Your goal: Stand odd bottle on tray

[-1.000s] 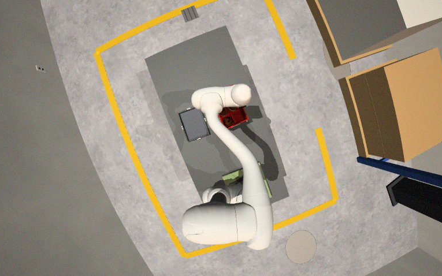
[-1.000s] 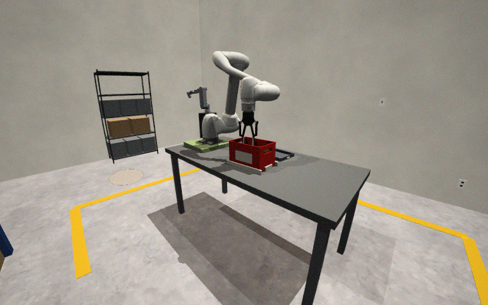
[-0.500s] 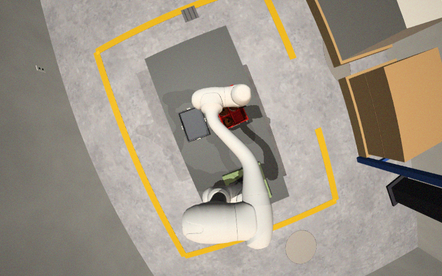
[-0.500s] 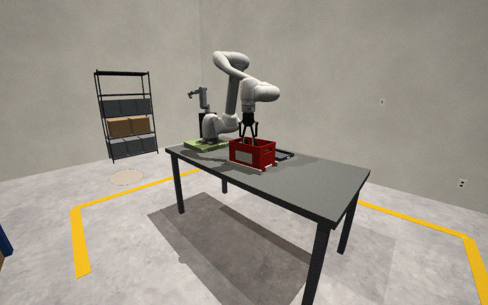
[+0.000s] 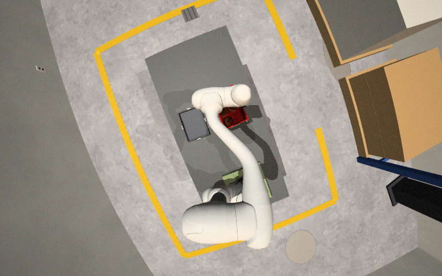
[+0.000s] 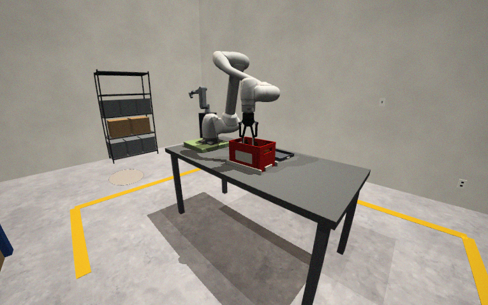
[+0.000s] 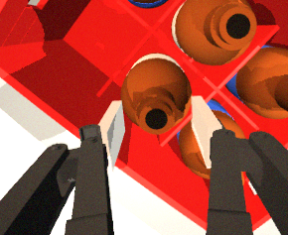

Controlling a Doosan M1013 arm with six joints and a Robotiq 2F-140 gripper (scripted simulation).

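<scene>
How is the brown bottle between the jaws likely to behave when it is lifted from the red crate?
The brown bottle looks rigid and glossy, so it may slip in a light grip. Tall and narrow-necked, held near the mouth, it could swing or tilt. The red crate's dividers sit close around it, so a crooked lift might catch.

Black shelf rack [image 6: 98, 113] against the wall, holding grey bins and cardboard boxes [image 6: 128, 126]. Yellow floor tape [image 6: 79, 242] around a dark grey table [image 6: 314, 189]. Round beige floor disc [image 6: 125, 177] near the rack.
</scene>
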